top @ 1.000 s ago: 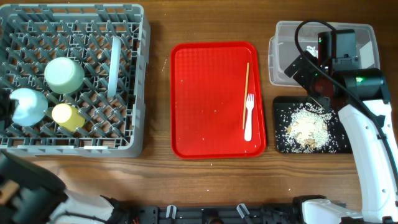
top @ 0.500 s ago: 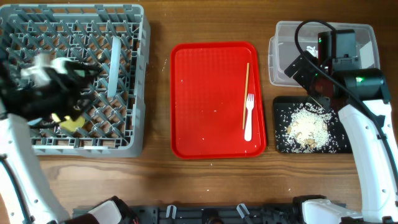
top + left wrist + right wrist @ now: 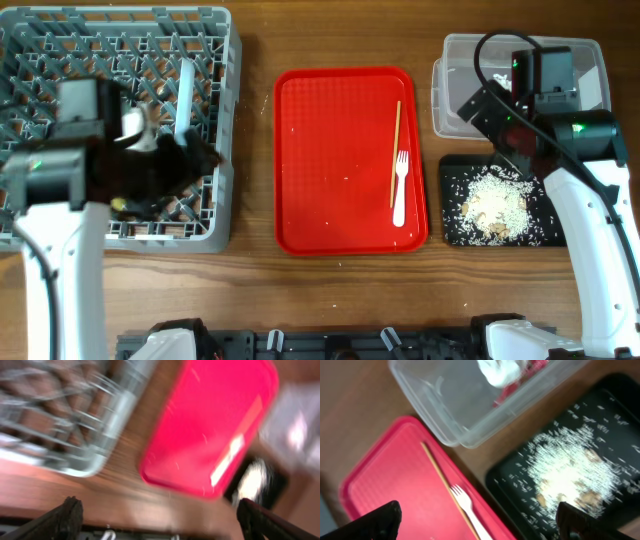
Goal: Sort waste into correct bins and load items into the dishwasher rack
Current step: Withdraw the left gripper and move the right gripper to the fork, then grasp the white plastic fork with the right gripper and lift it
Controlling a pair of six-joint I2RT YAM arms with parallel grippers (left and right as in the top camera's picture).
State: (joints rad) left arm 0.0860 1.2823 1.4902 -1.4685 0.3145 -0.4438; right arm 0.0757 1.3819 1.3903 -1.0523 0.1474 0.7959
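My left gripper (image 3: 159, 519) hangs over the rack's (image 3: 226, 120) near right part, fingers spread wide, empty. My right gripper (image 3: 477, 522), near the clear tub (image 3: 450, 105), is equally wide and empty. Fork (image 3: 400, 192) and chopstick (image 3: 396, 150) lie on the red tray's (image 3: 330, 160) right side.

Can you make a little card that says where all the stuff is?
red tray: middle of table, holds fork and chopstick
black tray: holds rice
clear tub: holds wrapper
rack: grey, under left gripper
left gripper: open, empty
right gripper: open, empty, by clear tub
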